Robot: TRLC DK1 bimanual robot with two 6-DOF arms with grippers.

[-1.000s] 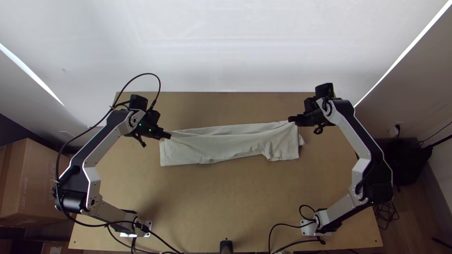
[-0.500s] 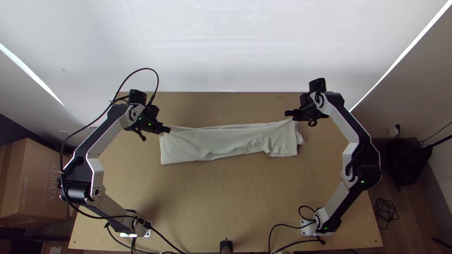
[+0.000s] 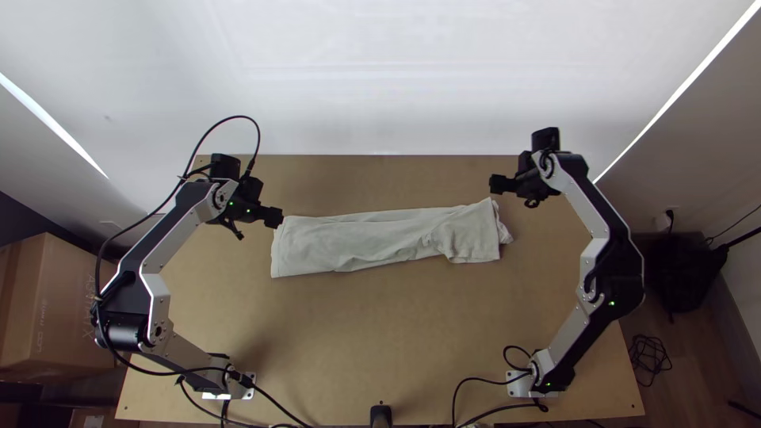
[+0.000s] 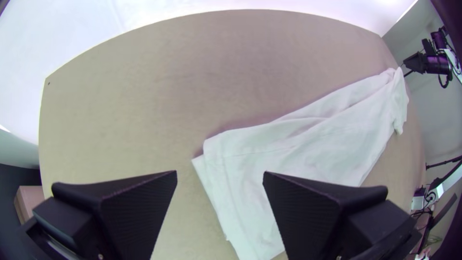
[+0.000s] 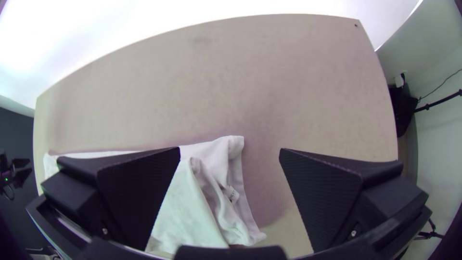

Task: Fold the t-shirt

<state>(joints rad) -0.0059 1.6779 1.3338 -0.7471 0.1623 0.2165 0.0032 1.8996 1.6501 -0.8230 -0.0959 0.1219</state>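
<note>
Plain off-white t-shirt (image 3: 380, 238), tan table (image 3: 380, 317), brown box (image 3: 59, 297), black left pincer (image 3: 275, 217), black right pincer (image 3: 498, 184).

From where I stand, both arms angle up and outward from their bases, bend at the elbow, then lean back in toward each other. The left arm (image 3: 176, 244) bows out to its own side at a thick black elbow (image 3: 127, 326), and small green lights glow by its wrist. Its left pincer (image 3: 275, 217) points inward, dipping slightly toward the near side; its wide, ridged fingers (image 4: 134, 212) stand well parted. The right arm (image 3: 584, 210) bends outward too, its right pincer (image 3: 498, 185) aimed across at the other, fingers (image 5: 139, 192) likewise spread wide, gripping nothing.
</note>
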